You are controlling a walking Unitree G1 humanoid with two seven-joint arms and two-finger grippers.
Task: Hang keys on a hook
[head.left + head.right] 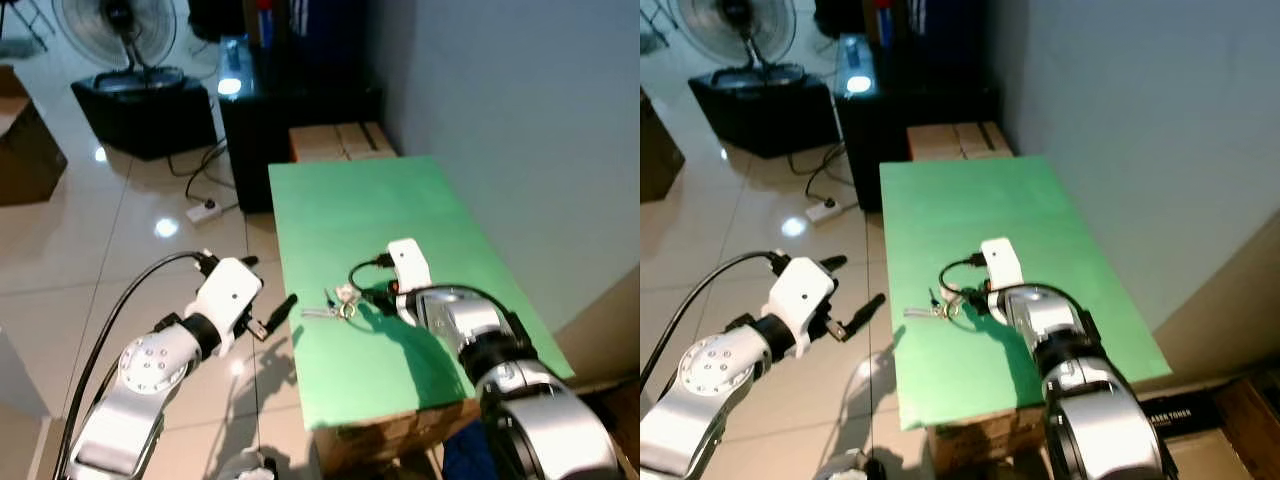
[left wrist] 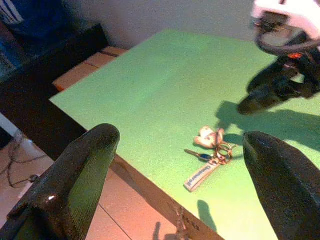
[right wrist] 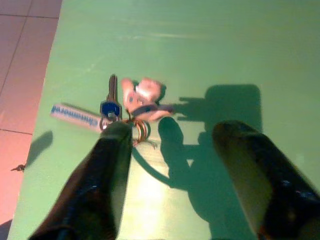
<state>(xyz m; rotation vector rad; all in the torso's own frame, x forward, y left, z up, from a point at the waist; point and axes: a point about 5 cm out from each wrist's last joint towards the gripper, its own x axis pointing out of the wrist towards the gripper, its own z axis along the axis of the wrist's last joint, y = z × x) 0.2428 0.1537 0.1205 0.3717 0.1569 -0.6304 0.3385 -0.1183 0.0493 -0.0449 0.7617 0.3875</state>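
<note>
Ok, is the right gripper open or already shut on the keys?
Open. The right gripper's two fingers stand apart just above the keys, which lie flat on the green table, ungrasped.

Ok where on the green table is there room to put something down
The far half of the green table toward the cardboard box is bare. It's crowded near the left edge, where the keys lie beside the right claw.

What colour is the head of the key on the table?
Blue; the key shows best in the right wrist view.
</note>
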